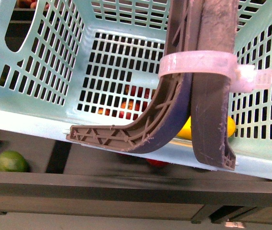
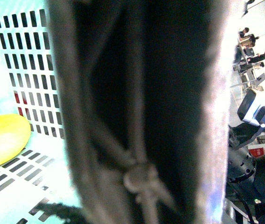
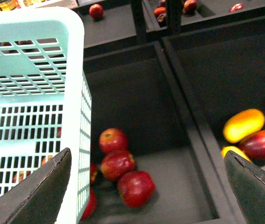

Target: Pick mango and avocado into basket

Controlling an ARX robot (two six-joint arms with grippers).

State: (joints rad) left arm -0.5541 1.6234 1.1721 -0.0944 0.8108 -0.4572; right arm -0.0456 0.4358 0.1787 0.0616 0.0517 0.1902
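Shop produce section: dark divided bins [image 3: 137, 107] of red apples [image 3: 118, 163], yellow fruit [image 3: 243, 124]; teal plastic shopping basket [image 1: 30, 120].

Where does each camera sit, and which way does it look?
Front view: on the robot's body, looking into the teal basket past its zip-tied handles; no arm shows.
Left wrist view: pressed against a handle, basket wall and mango beside it; left gripper unseen.
Right wrist view: looks down on dark bins of red apples; the open right gripper frames it.
All three share the basket.
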